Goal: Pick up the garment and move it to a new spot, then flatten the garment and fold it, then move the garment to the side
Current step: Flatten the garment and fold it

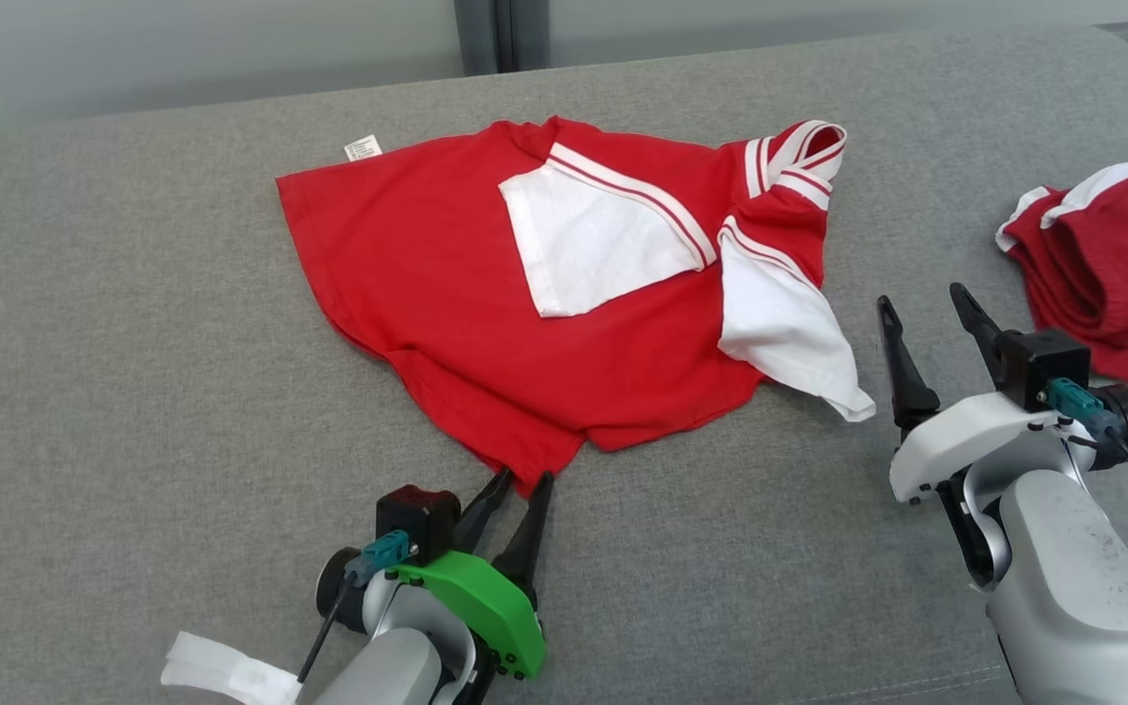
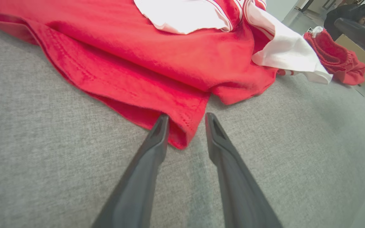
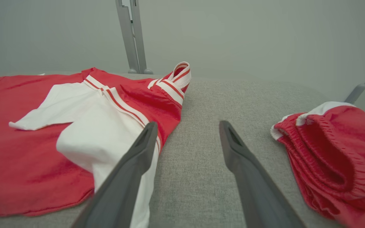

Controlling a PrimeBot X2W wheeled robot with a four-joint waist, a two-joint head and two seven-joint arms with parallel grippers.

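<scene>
A grey woven-fabric worktop (image 1: 133, 392) runs back to a pale wall (image 1: 182, 49) with a grey metal post (image 1: 500, 34). The red shirt (image 1: 427, 284) (white sleeves, striped collar) lies spread near the middle. The left gripper (image 1: 526, 475) has its fingers apart astride the shirt's near hem corner, not yet pinching it. The right gripper (image 1: 920, 295) hangs spread wide beside the white sleeve (image 1: 779, 323), with red elastic-waisted shorts (image 1: 1122, 264) bunched to its right.

Grey fabric surface (image 1: 133, 392), pale wall (image 3: 265, 31), perhaps a metal post (image 3: 131, 34).
</scene>
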